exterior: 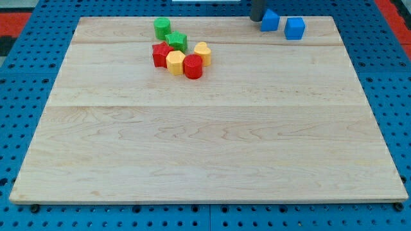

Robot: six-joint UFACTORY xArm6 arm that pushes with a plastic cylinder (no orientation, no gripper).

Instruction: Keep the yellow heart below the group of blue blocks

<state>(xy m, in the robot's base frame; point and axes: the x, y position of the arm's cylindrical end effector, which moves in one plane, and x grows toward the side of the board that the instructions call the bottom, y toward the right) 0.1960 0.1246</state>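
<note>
My tip (257, 19) at view's top edge, touching left side of blue block (270, 20); second blue cube (295, 28) just beside, to right; rod bare, gripping nothing; yellow heart-like block (202, 52) well left on pale wooden board (205, 141), clustered with green cylinder (162, 27), green star (176, 42), two red blocks (160, 54) (192, 67), yellow hexagon-like block (175, 63).

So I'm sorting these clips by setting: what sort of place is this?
Probably a robotics lab bench. A pale wooden board lies on a blue perforated panel, small coloured blocks, such as the two blue blocks, sit on it, and my tip rests beside those at the view's top.
</note>
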